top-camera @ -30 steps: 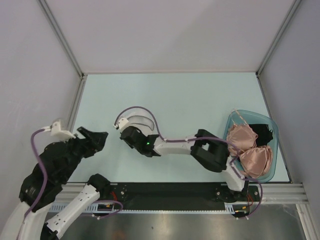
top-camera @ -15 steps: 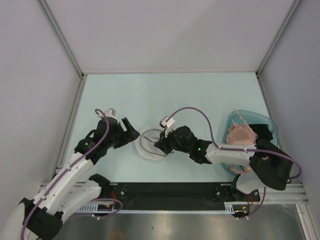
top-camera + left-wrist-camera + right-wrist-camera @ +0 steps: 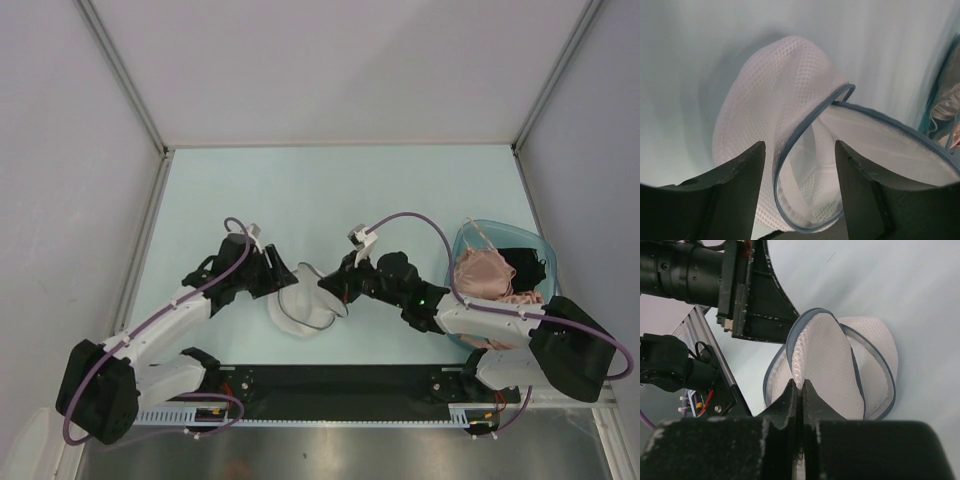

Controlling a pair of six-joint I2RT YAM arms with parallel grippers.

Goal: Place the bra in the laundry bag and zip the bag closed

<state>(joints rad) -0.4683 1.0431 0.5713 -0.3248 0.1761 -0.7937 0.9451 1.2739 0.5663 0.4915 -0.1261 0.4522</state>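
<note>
The laundry bag (image 3: pixel 303 308), a white mesh pod with a dark zip rim, lies open at the table's front middle. My right gripper (image 3: pixel 331 290) is shut on a fold of its mesh (image 3: pixel 812 352) and holds one half up. My left gripper (image 3: pixel 287 284) is open at the bag's left side, and the zip rim (image 3: pixel 790 150) passes between its fingers (image 3: pixel 742 182) without being pinched. The salmon-pink bra (image 3: pixel 484 272) lies in the teal basin (image 3: pixel 476 234) at the right. A bit of it shows at the right edge of the left wrist view (image 3: pixel 946 102).
A black garment (image 3: pixel 527 262) lies in the basin behind the bra. The right arm's elbow (image 3: pixel 570 355) hangs over the basin's near end. Grey walls enclose the table at left, back and right. The metal rail (image 3: pixel 340 385) runs along the near edge.
The left gripper has moved right, up to the bag's rim. The right gripper has pinched the mesh and raised one half of the bag, which lay flatter half a second ago.
</note>
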